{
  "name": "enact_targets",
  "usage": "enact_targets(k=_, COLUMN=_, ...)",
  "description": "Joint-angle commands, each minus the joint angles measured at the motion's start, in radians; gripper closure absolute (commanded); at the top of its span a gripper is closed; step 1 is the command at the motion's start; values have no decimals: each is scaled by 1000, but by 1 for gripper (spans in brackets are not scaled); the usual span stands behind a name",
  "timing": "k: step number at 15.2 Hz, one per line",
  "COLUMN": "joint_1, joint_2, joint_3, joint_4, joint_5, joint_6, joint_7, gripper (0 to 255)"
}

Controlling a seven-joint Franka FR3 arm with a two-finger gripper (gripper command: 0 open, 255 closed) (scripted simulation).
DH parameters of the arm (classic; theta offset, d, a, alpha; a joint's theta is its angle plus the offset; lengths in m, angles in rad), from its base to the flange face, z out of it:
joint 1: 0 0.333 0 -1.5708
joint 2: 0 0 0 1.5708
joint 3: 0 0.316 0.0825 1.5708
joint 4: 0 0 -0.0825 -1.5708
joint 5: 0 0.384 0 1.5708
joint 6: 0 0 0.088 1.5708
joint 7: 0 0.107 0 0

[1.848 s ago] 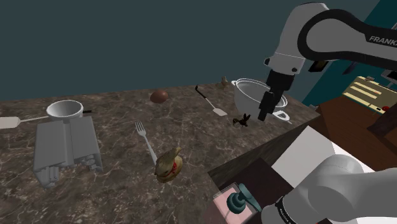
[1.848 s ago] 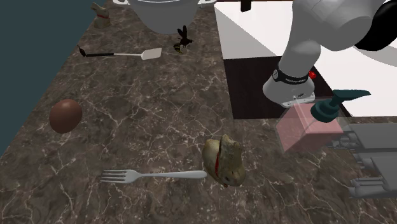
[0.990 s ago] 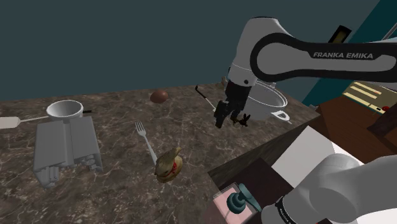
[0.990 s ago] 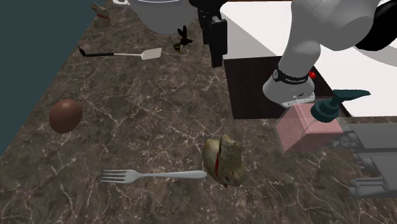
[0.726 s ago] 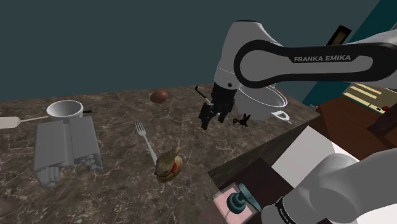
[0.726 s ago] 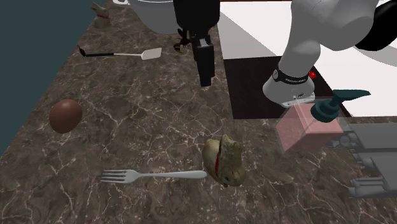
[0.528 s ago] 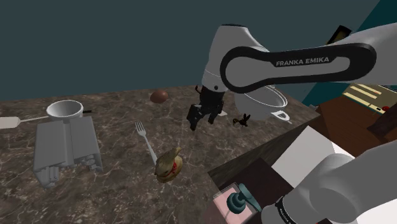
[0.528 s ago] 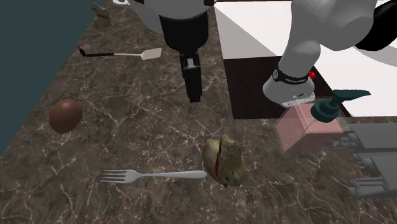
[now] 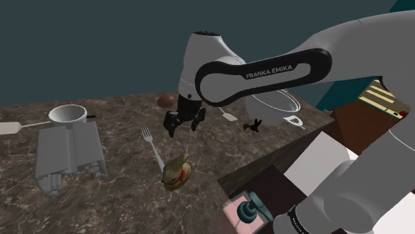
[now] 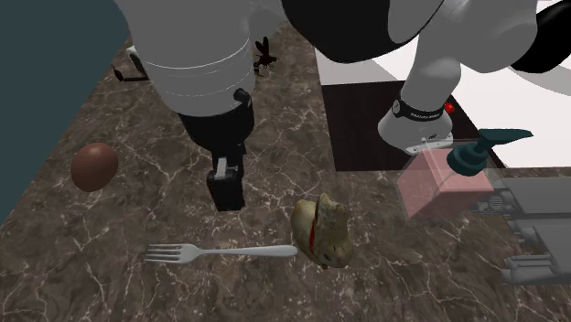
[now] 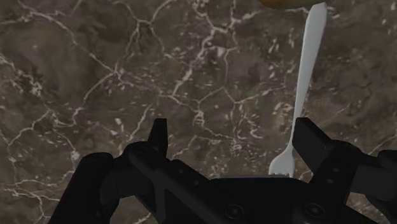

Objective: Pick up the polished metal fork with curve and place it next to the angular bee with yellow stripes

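The silver fork (image 9: 151, 147) lies flat on the dark marbled counter, its handle end close to a gold-brown rabbit figure. In the second exterior view the fork (image 10: 220, 251) is just below my gripper (image 10: 226, 194). My black gripper (image 9: 181, 125) hovers above the counter, a little to the right of the fork's tines in the shoulder view. In the wrist view the gripper (image 11: 235, 143) is open with nothing between its fingers, and the fork (image 11: 303, 83) lies by one fingertip. The small dark bee (image 9: 253, 125) stands beside the pot; the bee (image 10: 265, 55) is partly hidden by the arm.
A white pot (image 9: 276, 103) stands at the counter's far right, near the edge. A brown egg-shaped thing (image 10: 94, 166) lies near the back wall. A grey appliance (image 9: 68, 154) and a white pan (image 9: 68, 114) sit at the shoulder view's left. A pink soap dispenser (image 10: 453, 183) is by the stand.
The arm has swept from beside the pot leftward across the counter in the shoulder view and now hovers near the fork. The fork, bee and other items have not moved.
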Motion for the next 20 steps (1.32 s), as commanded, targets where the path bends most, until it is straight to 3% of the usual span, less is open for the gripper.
enact_targets(k=1, joint_1=12, joint_2=84, joint_3=12, joint_4=60, joint_5=-55, joint_6=28, joint_7=68, gripper=0)
enact_targets(k=9, joint_1=119, joint_2=390, joint_3=-15, joint_4=358, joint_5=-252, joint_6=40, joint_7=277, gripper=0)
enact_targets(k=20, joint_1=131, joint_2=447, joint_3=-33, joint_4=334, joint_5=-283, joint_6=116, joint_7=297, gripper=0)
